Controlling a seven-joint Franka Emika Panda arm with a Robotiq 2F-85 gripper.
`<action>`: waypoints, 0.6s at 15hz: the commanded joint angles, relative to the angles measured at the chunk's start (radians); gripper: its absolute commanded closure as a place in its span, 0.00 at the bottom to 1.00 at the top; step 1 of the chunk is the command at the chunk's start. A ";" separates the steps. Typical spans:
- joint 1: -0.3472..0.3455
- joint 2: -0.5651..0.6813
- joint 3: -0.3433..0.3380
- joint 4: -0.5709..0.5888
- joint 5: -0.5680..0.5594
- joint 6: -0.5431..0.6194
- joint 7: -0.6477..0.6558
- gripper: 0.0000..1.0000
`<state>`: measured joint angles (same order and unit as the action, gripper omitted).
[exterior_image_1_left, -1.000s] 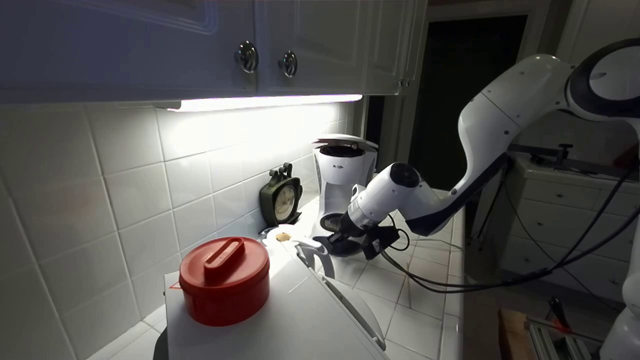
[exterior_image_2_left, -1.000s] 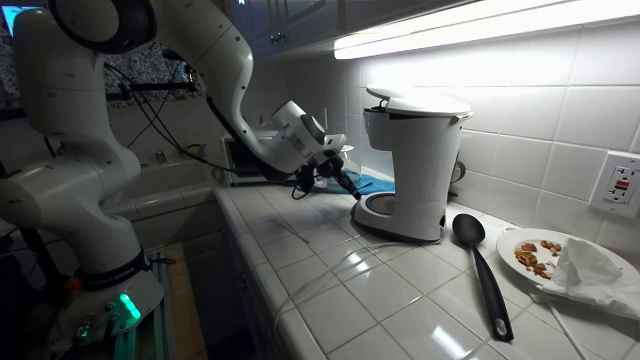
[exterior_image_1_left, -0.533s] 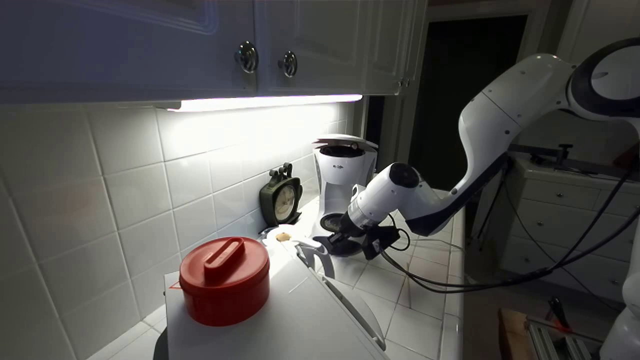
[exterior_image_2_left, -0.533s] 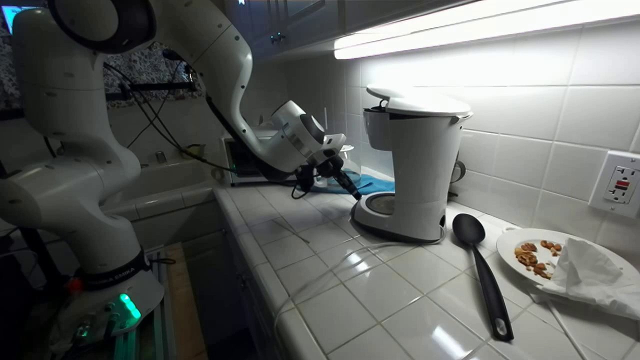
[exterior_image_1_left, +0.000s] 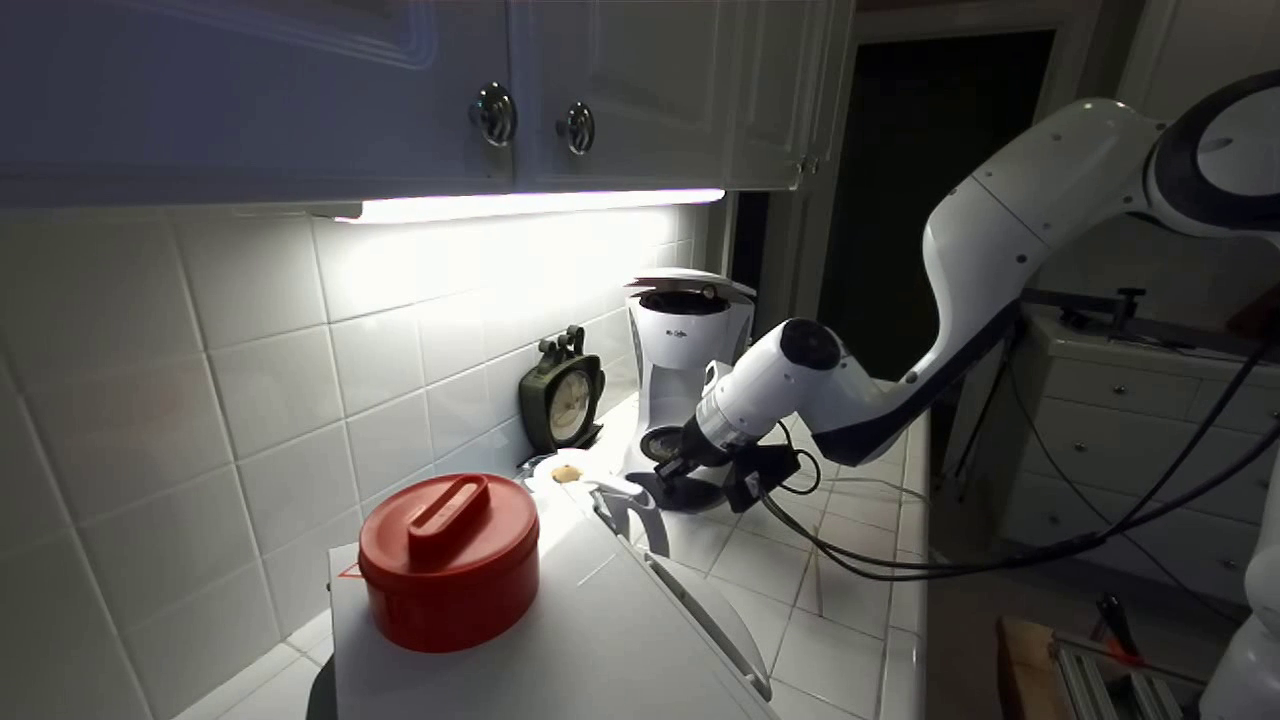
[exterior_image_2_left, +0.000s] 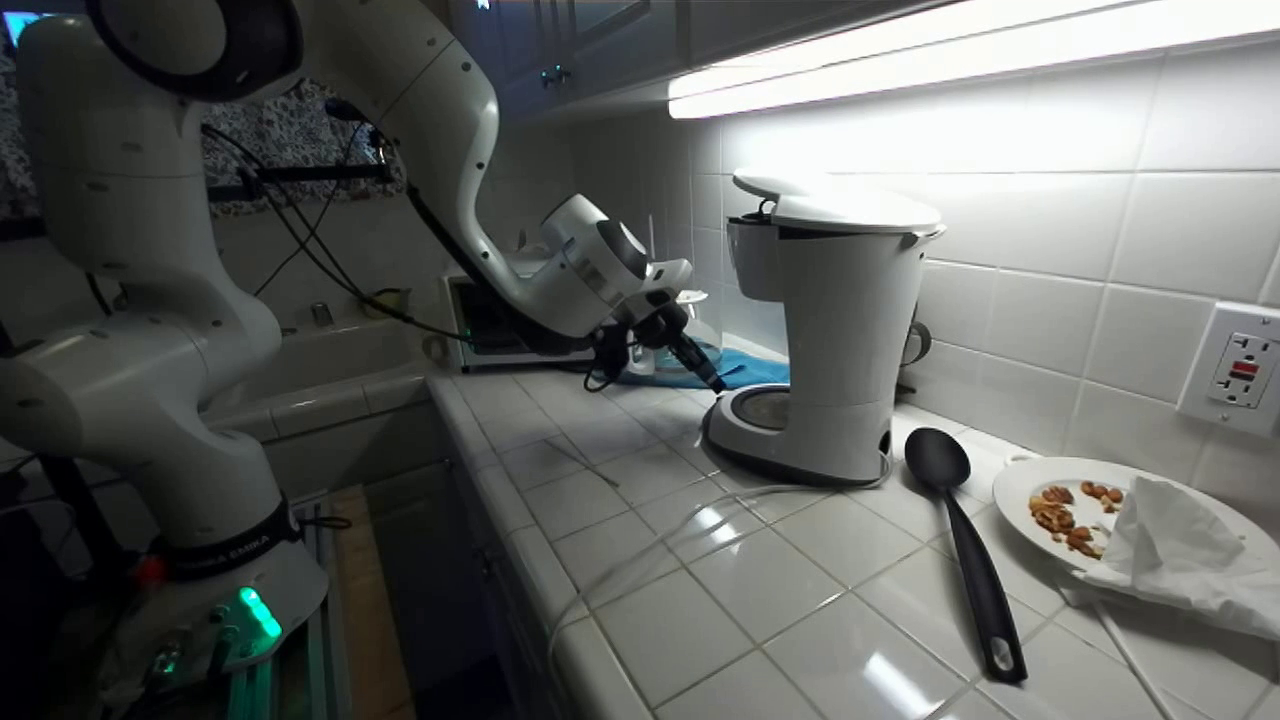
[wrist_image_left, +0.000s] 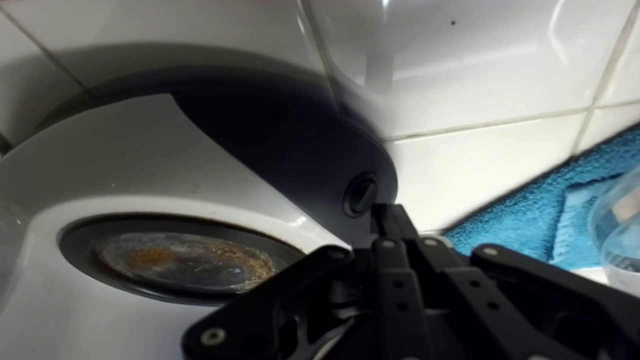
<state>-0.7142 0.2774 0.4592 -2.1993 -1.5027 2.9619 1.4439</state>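
Note:
A white coffee maker with its lid raised stands on the tiled counter in both exterior views (exterior_image_1_left: 678, 345) (exterior_image_2_left: 845, 340). In the wrist view its dark base front (wrist_image_left: 285, 140) carries a round black switch (wrist_image_left: 356, 200), and its warming plate (wrist_image_left: 190, 262) is rust-stained. My gripper (wrist_image_left: 390, 215) is shut with its fingers together and nothing between them. Its tips are at the lower right of the switch in the wrist view; I cannot tell whether they touch it. In both exterior views the gripper (exterior_image_1_left: 670, 468) (exterior_image_2_left: 720, 386) points down at the front edge of the base.
A glass carafe with a white lid (exterior_image_1_left: 600, 482) stands on a blue towel (exterior_image_2_left: 750, 372) near the gripper. A red lidded tub (exterior_image_1_left: 450, 580) sits on a white appliance (exterior_image_1_left: 560, 670). A green clock-like dial (exterior_image_1_left: 562, 400), black spoon (exterior_image_2_left: 938, 460) and plate of nuts (exterior_image_2_left: 1030, 490) are around.
The arm and gripper have moved up slightly, and the fingertips now sit a little higher at the front of the coffee maker's base. The other things have not moved.

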 joint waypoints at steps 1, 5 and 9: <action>-0.001 -0.038 0.005 -0.038 0.025 -0.021 -0.016 0.97; -0.001 -0.042 0.005 -0.058 0.025 -0.031 -0.018 0.98; -0.001 -0.045 0.004 -0.057 0.018 -0.035 -0.012 0.97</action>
<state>-0.7140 0.2688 0.4599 -2.2283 -1.5027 2.9455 1.4415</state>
